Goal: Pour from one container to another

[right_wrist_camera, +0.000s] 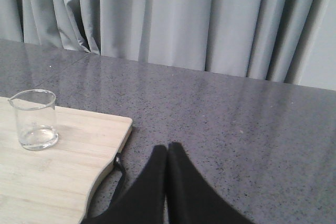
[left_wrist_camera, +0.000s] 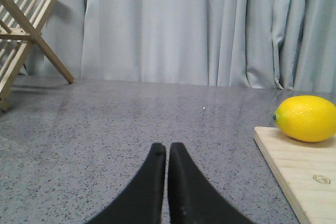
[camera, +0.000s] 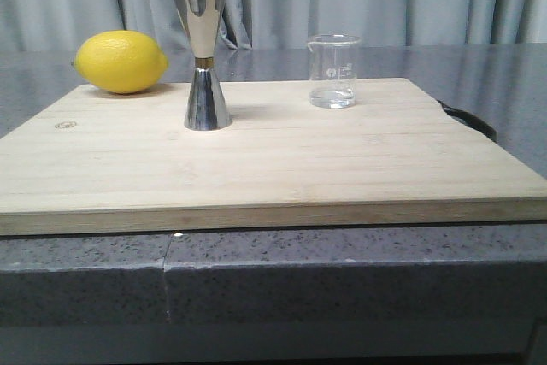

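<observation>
Jigger [camera: 202, 53] and beaker [camera: 332, 72] stand upright and apart on the board [camera: 256, 160], leaving grasp room; left end effector [left_wrist_camera: 167, 153] and right end effector [right_wrist_camera: 167, 152] closed, empty, parked over counter [left_wrist_camera: 105, 129].

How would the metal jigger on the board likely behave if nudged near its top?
The jigger would probably tip: it stands tall on a narrow base, waisted in the middle. Its polished surface looks slippery to grasp. Being metal, it likely wouldn't break if it fell on the board.

The left claw [left_wrist_camera: 167, 153] hangs over the grey worktop [left_wrist_camera: 131, 129], its black fingers [left_wrist_camera: 152, 182] pressed together. A lemon [left_wrist_camera: 306, 118] sits on a board [left_wrist_camera: 302, 174] corner. A wooden rack [left_wrist_camera: 26, 30] stands before the curtain [left_wrist_camera: 184, 24].
</observation>
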`<state>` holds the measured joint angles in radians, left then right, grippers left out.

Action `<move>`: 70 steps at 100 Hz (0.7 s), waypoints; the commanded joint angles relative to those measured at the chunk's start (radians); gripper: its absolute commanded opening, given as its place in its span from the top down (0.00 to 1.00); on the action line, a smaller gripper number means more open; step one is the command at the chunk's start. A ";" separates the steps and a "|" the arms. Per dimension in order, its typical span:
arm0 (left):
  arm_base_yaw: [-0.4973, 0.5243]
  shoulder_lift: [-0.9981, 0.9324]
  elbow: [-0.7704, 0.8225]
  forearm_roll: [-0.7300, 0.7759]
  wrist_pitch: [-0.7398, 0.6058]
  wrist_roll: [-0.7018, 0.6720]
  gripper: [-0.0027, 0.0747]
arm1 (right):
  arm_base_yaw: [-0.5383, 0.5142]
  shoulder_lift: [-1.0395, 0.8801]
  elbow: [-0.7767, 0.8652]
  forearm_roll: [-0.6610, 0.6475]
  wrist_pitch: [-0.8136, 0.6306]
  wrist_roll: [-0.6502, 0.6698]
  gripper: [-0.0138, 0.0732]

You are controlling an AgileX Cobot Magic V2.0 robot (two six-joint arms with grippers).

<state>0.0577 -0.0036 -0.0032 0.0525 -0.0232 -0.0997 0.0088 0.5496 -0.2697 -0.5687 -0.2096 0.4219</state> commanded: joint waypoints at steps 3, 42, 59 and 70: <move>0.002 -0.028 0.014 0.000 -0.073 -0.010 0.99 | -0.005 -0.010 -0.012 0.038 -0.074 -0.007 0.90; 0.002 -0.028 0.014 0.000 -0.073 -0.010 0.99 | -0.005 -0.325 0.219 0.386 -0.031 -0.081 0.90; 0.002 -0.028 0.014 0.000 -0.073 -0.010 0.99 | -0.005 -0.424 0.308 0.466 -0.020 -0.161 0.90; 0.002 -0.028 0.014 0.000 -0.073 -0.010 0.99 | -0.005 -0.473 0.306 0.494 0.084 -0.190 0.90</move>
<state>0.0577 -0.0036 -0.0032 0.0525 -0.0232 -0.0997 0.0088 0.1029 0.0099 -0.1051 -0.1144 0.2770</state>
